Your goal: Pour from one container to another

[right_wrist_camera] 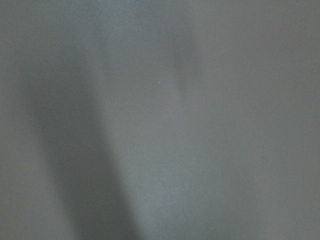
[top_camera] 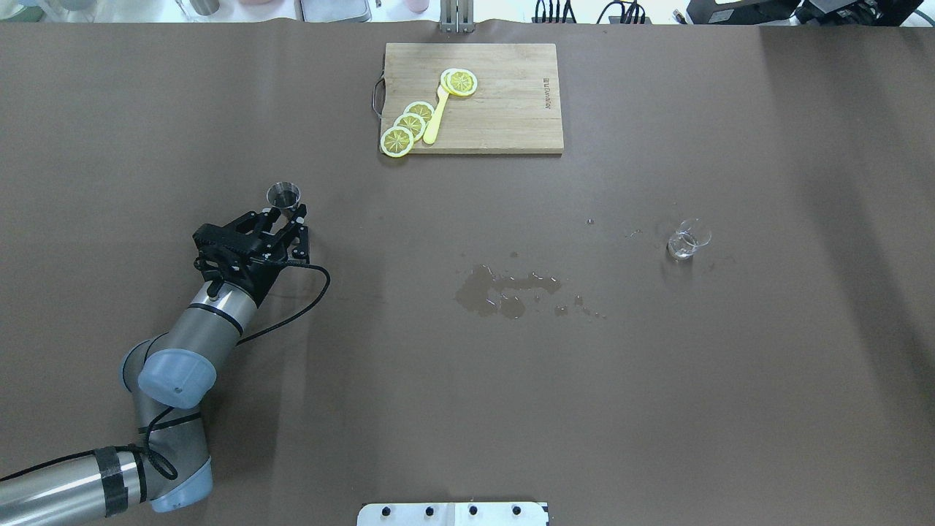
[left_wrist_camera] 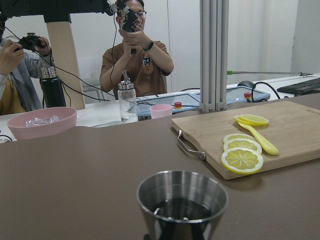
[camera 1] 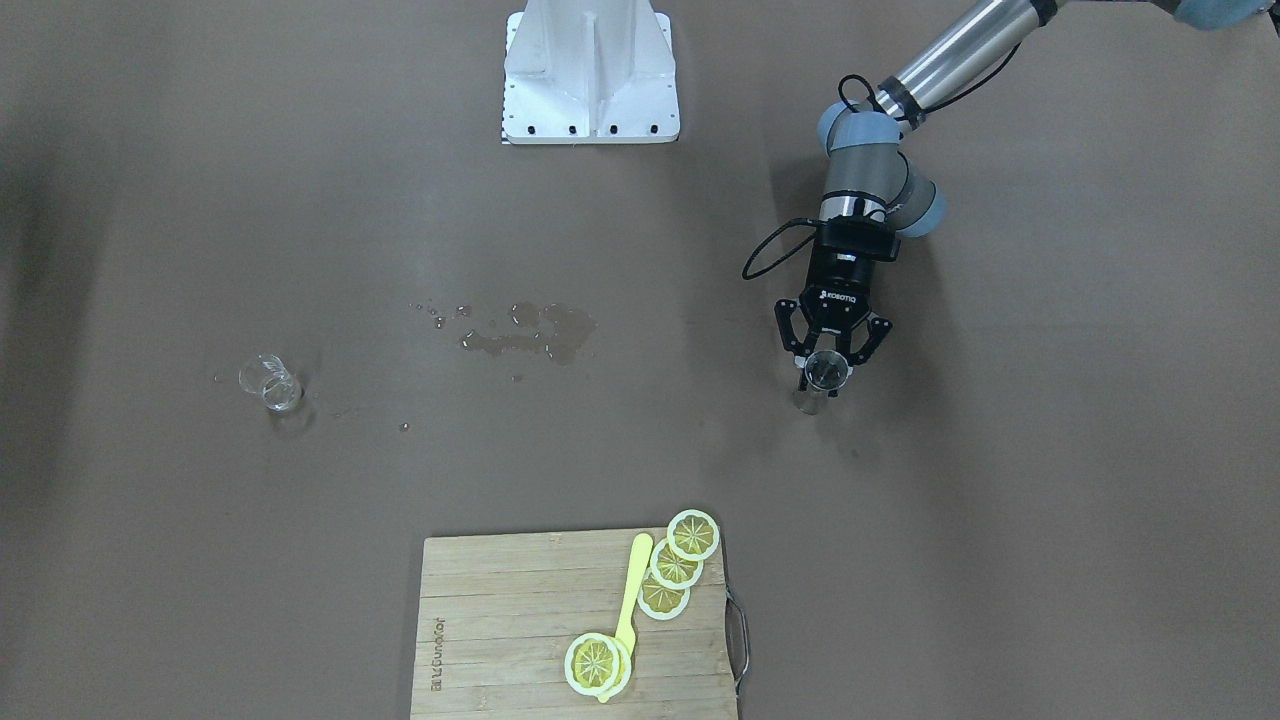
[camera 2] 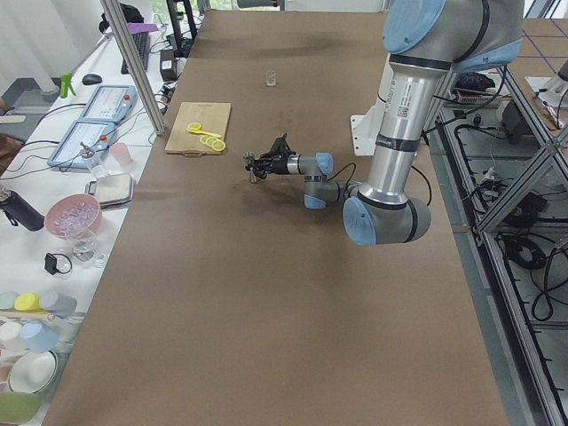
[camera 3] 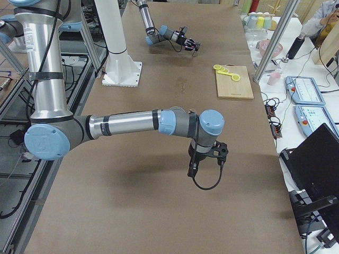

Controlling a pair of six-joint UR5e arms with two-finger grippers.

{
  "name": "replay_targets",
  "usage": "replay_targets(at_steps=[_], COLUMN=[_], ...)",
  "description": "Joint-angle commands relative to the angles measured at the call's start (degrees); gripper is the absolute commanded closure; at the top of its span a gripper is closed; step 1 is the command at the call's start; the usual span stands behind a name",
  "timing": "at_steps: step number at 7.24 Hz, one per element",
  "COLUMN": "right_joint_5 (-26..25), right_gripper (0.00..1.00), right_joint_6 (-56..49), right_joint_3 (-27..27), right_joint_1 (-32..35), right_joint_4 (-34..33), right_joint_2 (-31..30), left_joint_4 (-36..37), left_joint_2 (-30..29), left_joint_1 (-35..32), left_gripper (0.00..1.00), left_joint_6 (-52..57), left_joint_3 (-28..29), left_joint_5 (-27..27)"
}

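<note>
The small shiny steel hourglass jigger (top_camera: 283,195) is upright, near the handle end of the bamboo cutting board (top_camera: 504,109). My left gripper (top_camera: 283,213) has its fingers on both sides of it; I cannot tell if they pinch it. The small clear glass beaker (top_camera: 687,241) sits well apart from the board, off its other end. The right gripper (camera 3: 195,168) holds nothing.

It was a robotics lab: a brown-covered bench (top_camera: 467,409) flanked by aluminium posts (left_wrist_camera: 212,50), teach pendants (camera 3: 303,89), cables (camera 2: 540,302) and a person (left_wrist_camera: 137,67).

Left pincer (top_camera: 283,214) low, reaching forward; right pincer (camera 3: 205,157) hanging low.
</note>
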Motion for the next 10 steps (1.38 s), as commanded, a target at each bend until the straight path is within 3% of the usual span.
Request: replay_targets(at_steps=[1, 4, 5, 6, 9, 10], right_joint_5=[-0.1, -0.2, -0.3, -0.3, 0.2, 0.3], right_gripper=[0.0, 0.0, 0.0, 0.0, 0.0, 0.0], right_joint_6=[-0.2, -0.1, -0.3, -0.5, -1.4, -4.2], right_joint_3=[4.9, 2.1, -0.1, -0.7, 0.4, 0.5], right_joint_1=[0.7, 0.7, 0.7, 0.7, 0.7, 0.7], right_joint_4=[0.6, 10.0, 12.9, 14.1, 14.2, 14.2], right_joint_2=[-5.3, -9.0, -9.0, -9.1, -8.3, -8.4], left_joint_4=[0.0, -0.1, -0.6, -2.2, -2.7, -2.7], left_joint_2=[0.0, 0.0, 0.0, 0.0, 1.1, 3.4], left_joint_1=[0.0, 0.0, 0.0, 0.0, 0.0, 0.0], left_gripper=[0.55, 0.5, 0.3, 0.02, 0.01, 0.01], left_joint_6=[0.0, 0.0, 0.0, 0.0, 0.0, 0.0], left_joint_3=[-0.1, -0.1, -0.1, 0.0, -1.0, -3.8], left_joint_5=[0.0, 0.0, 0.0, 0.1, 0.0, 0.0])
